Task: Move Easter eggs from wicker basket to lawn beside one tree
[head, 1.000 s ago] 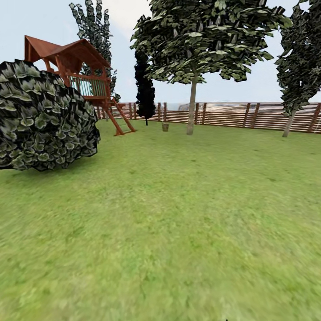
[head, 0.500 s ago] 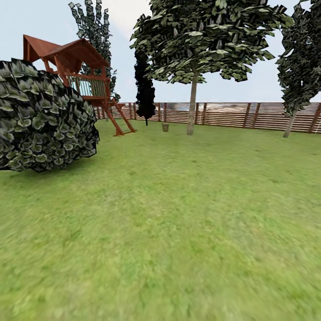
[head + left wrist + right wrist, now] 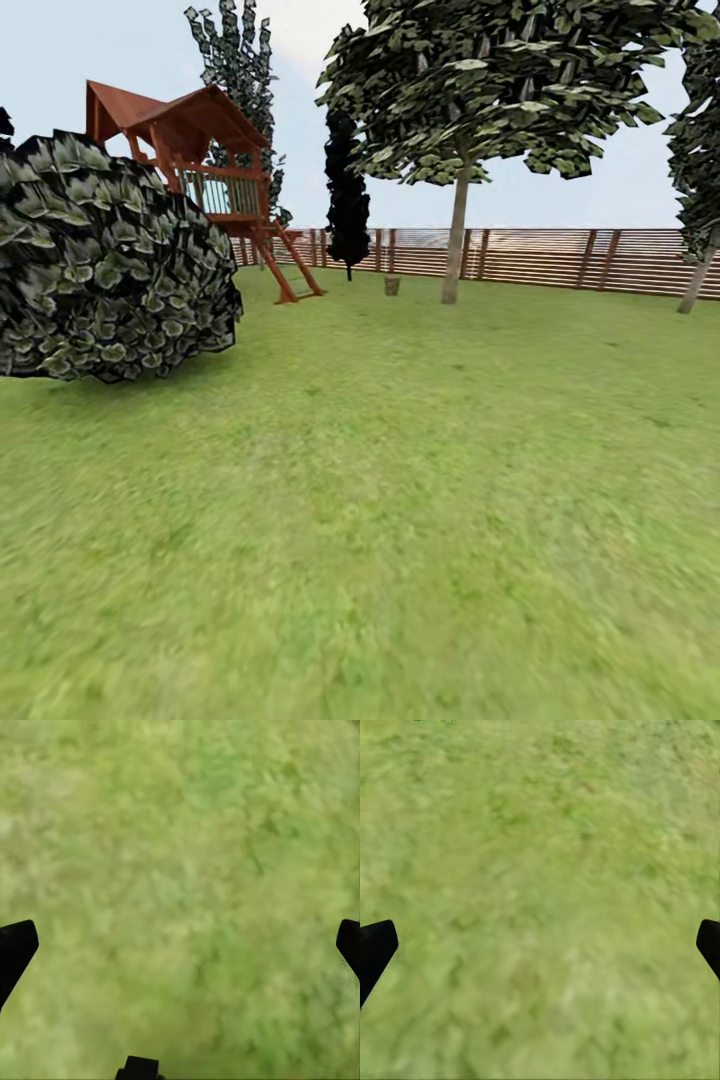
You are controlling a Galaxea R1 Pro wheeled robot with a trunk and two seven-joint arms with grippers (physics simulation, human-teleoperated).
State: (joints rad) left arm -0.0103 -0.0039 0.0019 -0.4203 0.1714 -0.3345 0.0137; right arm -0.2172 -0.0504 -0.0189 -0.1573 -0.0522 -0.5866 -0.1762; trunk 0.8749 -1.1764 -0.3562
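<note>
**Garden lawn, approach stage: basket far ahead, grippers empty**

- Small brown woven wicker basket [image 3: 392, 286]: upper centre of the head view, standing on the wide mottled green lawn [image 3: 400, 480], just left of the pale grey-brown trunk of a tall leafy tree [image 3: 455, 245]. Too small to tell whether the eggs lie inside.
- Surroundings: brown horizontal-slat wooden fence [image 3: 560, 260] behind; red-brown play tower [image 3: 215, 185] upper left; narrow dark cypress [image 3: 347, 200] beside it; large round dark-leaved bush [image 3: 105, 260] at left.
- Left gripper [image 3: 180, 952]: fingers spread wide at the frame's edges, bare grass between.
- Right gripper [image 3: 540, 952]: likewise spread wide, holding nothing.
- Progress, as judged: nothing done; all three eggs remain to be lifted and placed.
- Basket lies well apart from both grippers, across open grass.
</note>
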